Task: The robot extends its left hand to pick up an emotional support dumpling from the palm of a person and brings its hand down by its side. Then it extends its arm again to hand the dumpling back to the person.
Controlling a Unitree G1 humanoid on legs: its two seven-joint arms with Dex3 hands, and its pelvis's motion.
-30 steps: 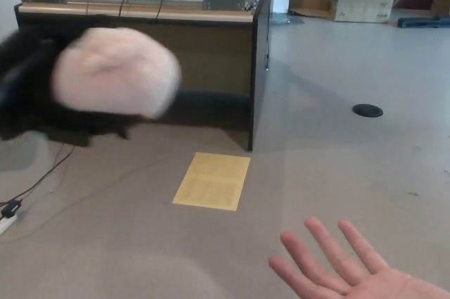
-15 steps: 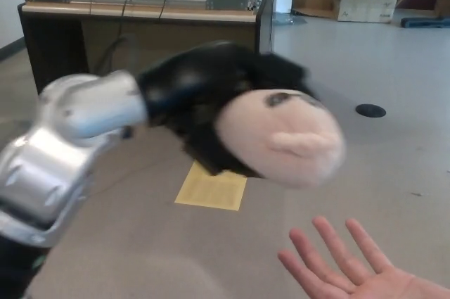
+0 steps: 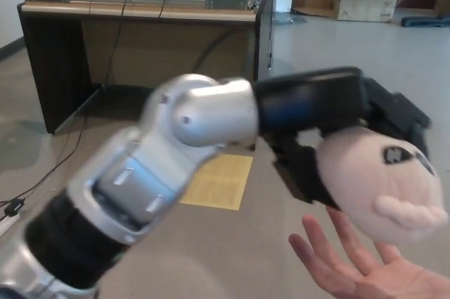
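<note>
Forearm reaches across from the left, its left robot hand [image 3: 330, 151] clasping the dumpling [image 3: 380, 179] just above the person's hand [image 3: 358, 271] (palm up). To finish well, lower onto the palm, then loosen the fingers. Half a second ago the dumpling hung higher and further left.

The floor [image 3: 337, 53] is grey and smooth, with a yellow paper [image 3: 218, 183] flat on it, a cardboard box [image 3: 365, 0] far back, and a wooden desk [image 3: 140, 32] standing on it
</note>
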